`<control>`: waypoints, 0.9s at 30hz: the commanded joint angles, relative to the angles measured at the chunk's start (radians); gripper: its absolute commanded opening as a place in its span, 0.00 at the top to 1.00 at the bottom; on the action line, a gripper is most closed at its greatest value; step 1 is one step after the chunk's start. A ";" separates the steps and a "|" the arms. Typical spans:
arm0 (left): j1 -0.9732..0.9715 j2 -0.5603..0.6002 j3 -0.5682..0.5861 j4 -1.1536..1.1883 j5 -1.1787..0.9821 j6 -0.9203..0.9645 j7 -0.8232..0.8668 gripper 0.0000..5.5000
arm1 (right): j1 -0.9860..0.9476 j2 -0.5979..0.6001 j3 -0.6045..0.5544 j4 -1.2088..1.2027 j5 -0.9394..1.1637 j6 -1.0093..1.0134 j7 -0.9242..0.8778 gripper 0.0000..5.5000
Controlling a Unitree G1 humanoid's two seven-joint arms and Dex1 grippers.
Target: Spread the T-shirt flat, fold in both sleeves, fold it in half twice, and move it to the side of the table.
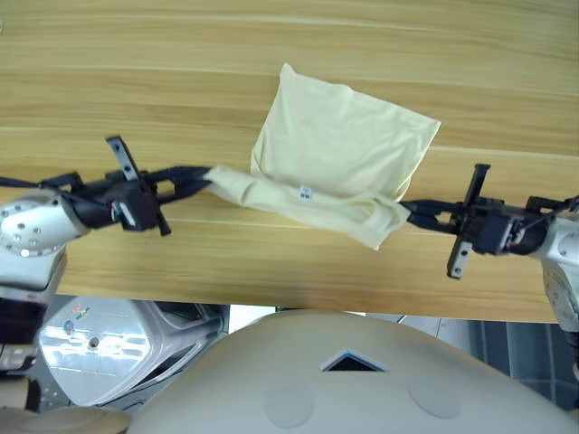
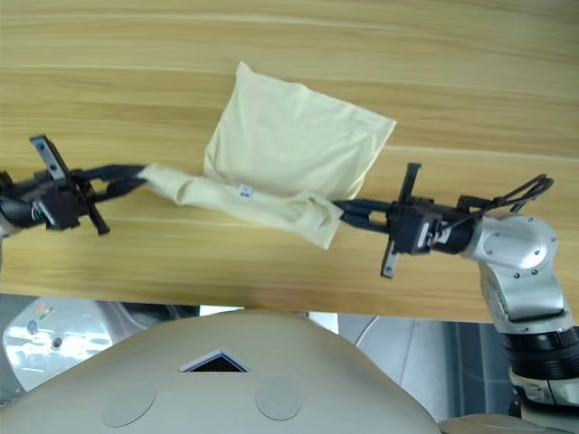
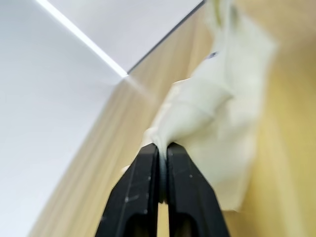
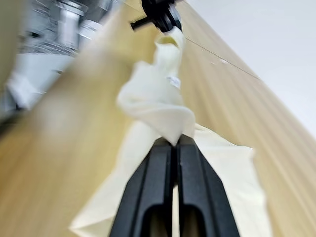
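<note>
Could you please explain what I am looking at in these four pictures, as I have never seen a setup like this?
This is a humanoid robot with two arms, each ending in a two-finger gripper. The two wide pictures come from cameras on its head, looking down; the two close ones from cameras on its wrists. A pale yellow T-shirt, partly folded, lies on a wooden table. The left gripper and the right gripper each pinch one end of its bunched near edge.

I count one pale yellow T-shirt (image 1: 335,145), one small white tag (image 1: 305,191) on it, one wooden table (image 1: 136,54), and two claws of mine, my left claw (image 1: 210,179) and my right claw (image 1: 404,210), each with two black fingers (image 3: 143,187).
</note>
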 commanded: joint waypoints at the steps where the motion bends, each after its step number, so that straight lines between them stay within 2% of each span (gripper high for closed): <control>1: -0.197 -0.117 -0.022 0.139 0.161 0.052 0.062 0.99 | -0.107 0.079 0.035 0.090 -0.156 0.073 -0.120 1.00; 7: -0.466 -0.278 -0.102 0.422 0.415 0.030 0.156 0.99 | -0.188 0.162 0.074 0.173 -0.309 0.114 -0.231 1.00; 12: -0.638 -0.398 -0.174 0.667 0.568 -0.029 0.248 0.99 | -0.228 0.198 0.073 0.217 -0.357 0.134 -0.278 1.00; 20: -0.751 -0.501 -0.238 0.860 0.699 -0.110 0.385 0.99 | -0.283 0.247 0.007 0.244 -0.312 0.149 -0.333 1.00; 27: -0.857 -0.596 -0.297 1.044 0.803 -0.113 0.531 0.99 | -0.290 0.246 0.027 0.283 -0.396 0.164 -0.365 1.00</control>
